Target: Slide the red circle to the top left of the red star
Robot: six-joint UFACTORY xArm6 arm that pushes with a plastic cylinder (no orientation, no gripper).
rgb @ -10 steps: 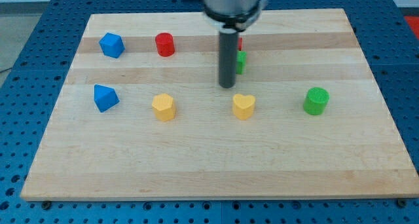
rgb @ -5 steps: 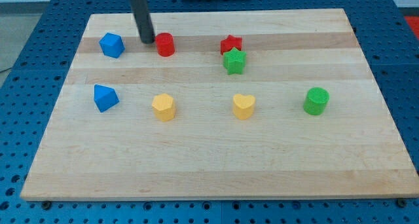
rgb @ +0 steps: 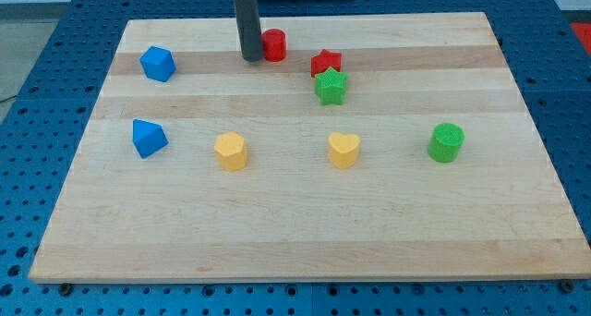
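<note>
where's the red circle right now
The red circle sits near the view's top, just right of my tip and up-left of the red star, a small gap away.

Red circle [rgb: 274, 44] sits upright near the view's top — up-left of the red star [rgb: 325, 63].

Tip [rgb: 251, 57] sits against left side of red circle [rgb: 274, 44], near top edge of board [rgb: 517, 214]. Red star [rgb: 325, 63] just right/below circle, small gap btwn them. Green star [rgb: 331, 86] touching red star's lower side, blocks approach from below. Top-left of red star is bare wood. Blue blocks, yellow blocks, green cylinder [rgb: 446, 142] well apart.
</note>
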